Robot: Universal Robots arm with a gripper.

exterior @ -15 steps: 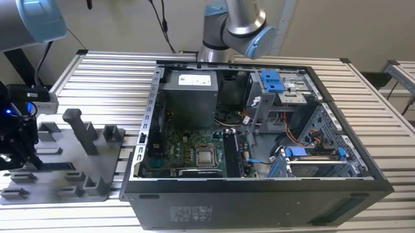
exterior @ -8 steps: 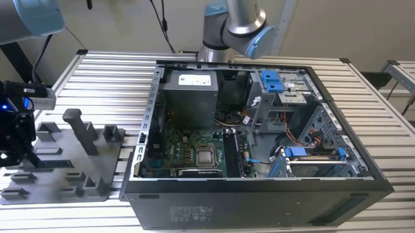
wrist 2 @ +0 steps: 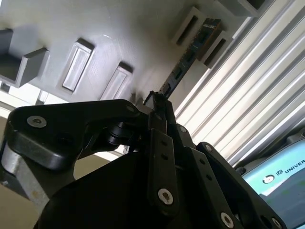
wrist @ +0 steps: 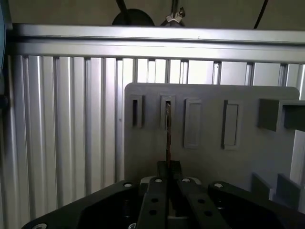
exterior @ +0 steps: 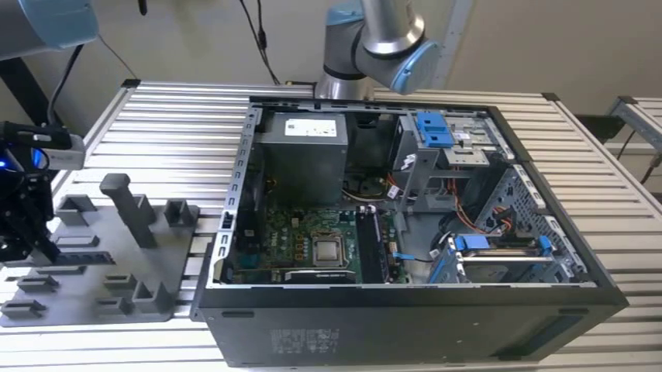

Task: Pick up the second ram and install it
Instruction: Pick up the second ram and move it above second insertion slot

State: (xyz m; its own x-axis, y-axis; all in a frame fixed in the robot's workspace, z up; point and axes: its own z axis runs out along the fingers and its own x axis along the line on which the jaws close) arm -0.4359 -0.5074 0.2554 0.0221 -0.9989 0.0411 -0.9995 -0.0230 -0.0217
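**I pinch the thin board at the gray tray**

My fingers (wrist 2: 159, 124) are squeezed close together on the near end of the second ram (wrist: 167, 133). In the first wrist view I see it edge-on, a thin line running from my gripper (wrist: 167, 168) to a slot in the gray tray (wrist: 205, 157). The second wrist view shows its flat side with little dark chips. I cannot tell if its far end sits in the slot or is lifted out. In the exterior view I am at nine o'clock, over the tray, partly cut off. The computer case (exterior: 414, 325) lies open at three o'clock from me, well apart, with the square silver chip (exterior: 329, 249) inside.
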